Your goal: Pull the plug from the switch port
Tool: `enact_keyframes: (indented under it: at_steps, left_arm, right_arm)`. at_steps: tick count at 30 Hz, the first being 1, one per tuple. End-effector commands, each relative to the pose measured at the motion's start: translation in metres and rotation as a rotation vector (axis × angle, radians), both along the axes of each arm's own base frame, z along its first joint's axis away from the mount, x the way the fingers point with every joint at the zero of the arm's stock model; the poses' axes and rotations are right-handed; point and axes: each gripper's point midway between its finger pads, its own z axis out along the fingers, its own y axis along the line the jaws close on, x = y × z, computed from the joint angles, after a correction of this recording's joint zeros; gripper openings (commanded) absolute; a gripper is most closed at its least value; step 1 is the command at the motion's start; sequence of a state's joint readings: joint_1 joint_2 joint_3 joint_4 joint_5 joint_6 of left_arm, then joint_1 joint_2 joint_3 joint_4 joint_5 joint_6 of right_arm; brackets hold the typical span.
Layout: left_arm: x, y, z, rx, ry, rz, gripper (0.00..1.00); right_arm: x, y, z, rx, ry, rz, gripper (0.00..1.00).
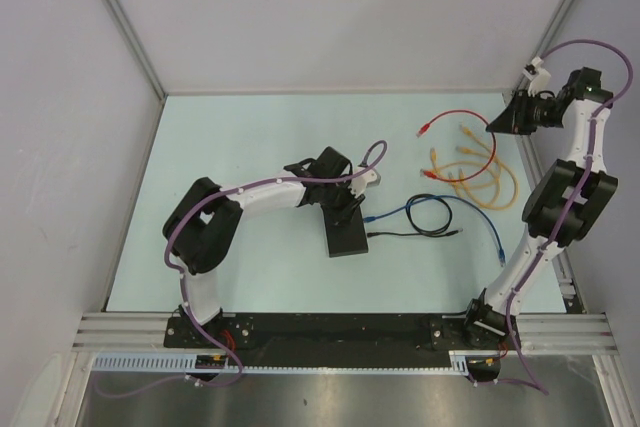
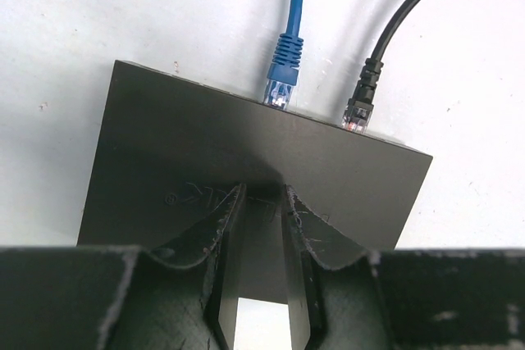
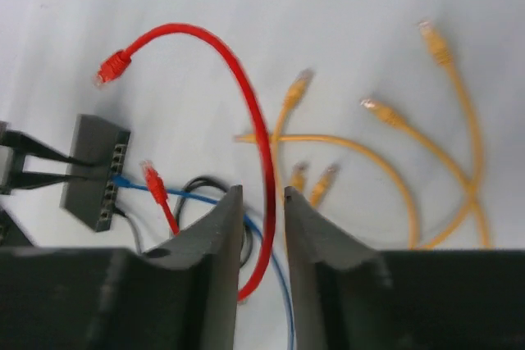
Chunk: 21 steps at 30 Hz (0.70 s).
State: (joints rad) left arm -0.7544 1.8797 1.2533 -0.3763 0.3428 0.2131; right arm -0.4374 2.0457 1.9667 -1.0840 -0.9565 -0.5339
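Top external view: the left arm bends over the pale surface [image 1: 250, 137], its left tool [image 1: 345, 209] down on the switch [image 1: 348, 239], the flat black box lying near the middle of the surface. In the left wrist view this tool's two fingers [image 2: 231, 220] stand a little apart and appear to rest on the switch's top around its middle, clamping nothing; the box's top shows through the gap. Along the far edge a blue plug [image 2: 281, 88] and, to its right, a black plug [image 2: 358, 108] both sit in sockets, their cables running off across the surface. Further right are a raised red cable [image 1: 460, 115] in an arc and a tangle of yellow cables [image 1: 480, 179]. At far right the right tool [image 1: 502, 122] hangs at the red cable's loop. The right wrist view shows its fingers [image 3: 217, 235] narrowly parted, with the red cable visible through the gap, contact unclear.
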Motion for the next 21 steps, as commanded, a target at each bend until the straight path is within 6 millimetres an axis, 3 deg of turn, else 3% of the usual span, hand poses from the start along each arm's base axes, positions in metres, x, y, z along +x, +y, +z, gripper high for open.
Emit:
enact_keyframes:
  at_steps: [1, 4, 6, 7, 9, 10, 11, 12, 13, 14, 15, 16, 17, 19, 20, 21]
  left_arm:
    - [-0.006, 0.014, -0.016, 0.082, 0.027, -0.022, 0.30]
    - [-0.001, 0.013, -0.006, 0.092, -0.014, -0.029, 0.30]
    - [0.008, 0.015, 0.004, 0.107, -0.061, -0.017, 0.30]
    - [0.011, 0.017, 0.013, 0.112, -0.084, -0.013, 0.30]
    - [0.017, 0.019, 0.025, 0.102, -0.114, 0.000, 0.30]
    - [0.017, 0.020, 0.039, 0.082, -0.136, 0.000, 0.30]
    - [0.016, 0.023, 0.043, 0.080, -0.139, 0.005, 0.30]
    - [0.016, 0.027, 0.050, 0.073, -0.148, 0.016, 0.31]
    - [0.015, 0.032, 0.055, 0.070, -0.146, 0.036, 0.31]
    - [0.011, 0.038, 0.064, 0.053, -0.157, 0.053, 0.31]
    - [0.014, 0.046, 0.067, 0.045, -0.146, 0.099, 0.31]
    - [0.015, 0.054, 0.067, 0.050, -0.143, 0.136, 0.32]
    - [0.013, 0.062, 0.064, 0.058, -0.123, 0.169, 0.33]
    - [0.015, 0.081, 0.051, 0.095, -0.071, 0.257, 0.33]
    - [0.016, 0.097, 0.038, 0.154, -0.077, 0.312, 0.40]
    - [0.019, 0.101, 0.035, 0.164, -0.088, 0.352, 0.43]
  right_arm:
    - [0.034, -0.042, 0.006, -0.098, -0.030, -0.182, 0.64]
    - [0.026, -0.045, -0.006, -0.117, 0.025, -0.194, 1.00]
    - [0.016, -0.030, -0.008, -0.066, 0.034, -0.172, 1.00]
    - [0.010, -0.015, 0.011, -0.074, -0.008, -0.151, 1.00]
    - [0.001, 0.011, 0.024, -0.095, -0.044, -0.095, 1.00]
    - [-0.014, 0.027, 0.041, -0.119, -0.082, -0.080, 1.00]
    - [-0.021, 0.054, 0.056, -0.149, -0.137, -0.062, 1.00]
    - [-0.010, 0.055, 0.070, -0.237, -0.284, -0.111, 1.00]
    - [-0.027, 0.072, 0.041, -0.280, -0.288, -0.096, 1.00]
    - [-0.050, 0.107, 0.081, -0.334, -0.474, -0.058, 1.00]
    - [-0.044, 0.112, 0.097, -0.391, -0.605, -0.106, 1.00]
    - [-0.055, 0.120, 0.074, -0.386, -0.583, -0.121, 1.00]
    - [-0.061, 0.149, 0.080, -0.367, -0.624, -0.113, 1.00]
    - [-0.065, 0.174, 0.063, -0.269, -0.534, -0.094, 1.00]
    - [-0.073, 0.204, 0.040, -0.172, -0.448, 0.038, 1.00]
    - [-0.080, 0.215, 0.029, -0.121, -0.391, 0.089, 1.00]
